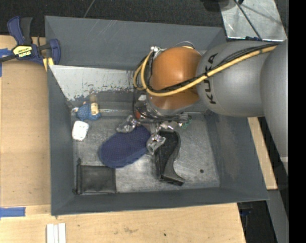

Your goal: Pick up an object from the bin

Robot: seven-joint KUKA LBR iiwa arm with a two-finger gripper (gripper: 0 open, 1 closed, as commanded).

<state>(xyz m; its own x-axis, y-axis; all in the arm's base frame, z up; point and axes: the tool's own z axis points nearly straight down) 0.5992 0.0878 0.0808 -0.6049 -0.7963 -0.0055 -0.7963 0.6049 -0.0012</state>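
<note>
Mid-bin lies a rounded navy knitted cloth point(120, 150)

The arm point(228, 80) hides the bin's point(59, 151) far-right corner.

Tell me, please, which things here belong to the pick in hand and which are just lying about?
In the job:
gripper
dark blue cloth under it, mid-bin
bin

Lying about:
black angled piece beside the cloth
black pad, lower left corner
white block and small blue toy, left side
</note>
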